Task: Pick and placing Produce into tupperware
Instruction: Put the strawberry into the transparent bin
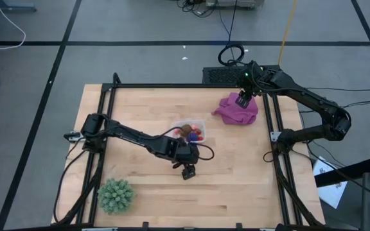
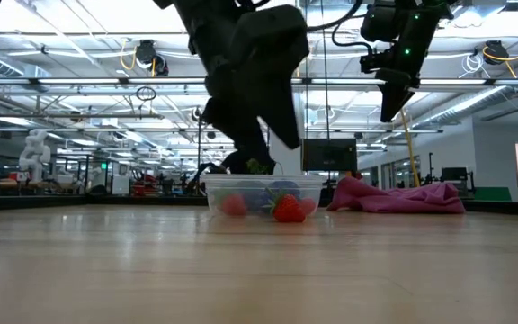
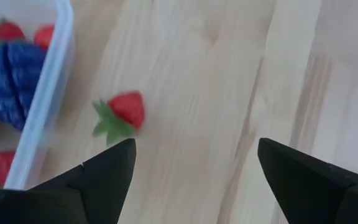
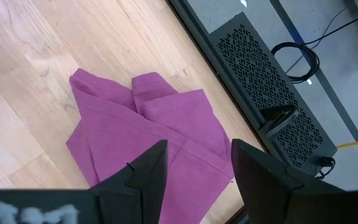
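The clear tupperware point(image 1: 191, 127) stands mid-table. It holds a dark purple grape cluster point(image 3: 8, 81), several red strawberries point(image 3: 2, 31) and a brown piece point(image 1: 186, 131). One loose strawberry point(image 3: 126, 112) lies on the wood just outside the container wall point(image 3: 48, 93); the low view shows this strawberry point(image 2: 288, 209) in front of the tupperware point(image 2: 263, 191). My left gripper point(image 3: 194, 146) is open and empty, hovering toward the near side of the container point(image 1: 188, 172). My right gripper point(image 4: 197, 149) is open and empty, raised over the purple-magenta cloth point(image 1: 236, 109).
A large spiky green ball point(image 1: 115, 196) sits near the table's near-left corner. The crumpled purple-magenta cloth point(image 4: 148, 130) lies by the far-right edge, next to the black frame rail point(image 1: 268, 122). Bare wood lies right of and nearer than the container.
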{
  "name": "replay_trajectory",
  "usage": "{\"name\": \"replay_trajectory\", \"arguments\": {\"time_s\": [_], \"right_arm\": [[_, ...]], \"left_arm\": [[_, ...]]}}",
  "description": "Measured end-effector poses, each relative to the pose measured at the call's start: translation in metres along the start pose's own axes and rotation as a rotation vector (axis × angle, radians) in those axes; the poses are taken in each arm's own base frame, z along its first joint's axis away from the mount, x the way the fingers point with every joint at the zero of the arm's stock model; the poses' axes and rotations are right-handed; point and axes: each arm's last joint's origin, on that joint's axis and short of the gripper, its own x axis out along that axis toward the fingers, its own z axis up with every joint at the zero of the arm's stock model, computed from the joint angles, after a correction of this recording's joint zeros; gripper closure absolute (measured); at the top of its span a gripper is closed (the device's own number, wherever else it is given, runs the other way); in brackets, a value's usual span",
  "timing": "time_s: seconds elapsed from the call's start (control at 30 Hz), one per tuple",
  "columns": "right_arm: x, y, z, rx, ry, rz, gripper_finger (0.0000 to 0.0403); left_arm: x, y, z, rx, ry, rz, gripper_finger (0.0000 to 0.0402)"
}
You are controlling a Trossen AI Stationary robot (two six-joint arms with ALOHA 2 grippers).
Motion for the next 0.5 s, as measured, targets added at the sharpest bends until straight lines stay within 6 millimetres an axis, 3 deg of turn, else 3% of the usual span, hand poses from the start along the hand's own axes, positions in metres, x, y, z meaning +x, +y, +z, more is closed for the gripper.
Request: {"name": "replay_trajectory", "arguments": {"time_s": [0.5], "right_arm": [[0.000, 0.004, 0.001, -0.006, -0.018, 0.083, 0.0234]], "left_arm": [[0.031, 0.004, 0.000, -0.018, -0.043, 0.071, 0.0062]]}}
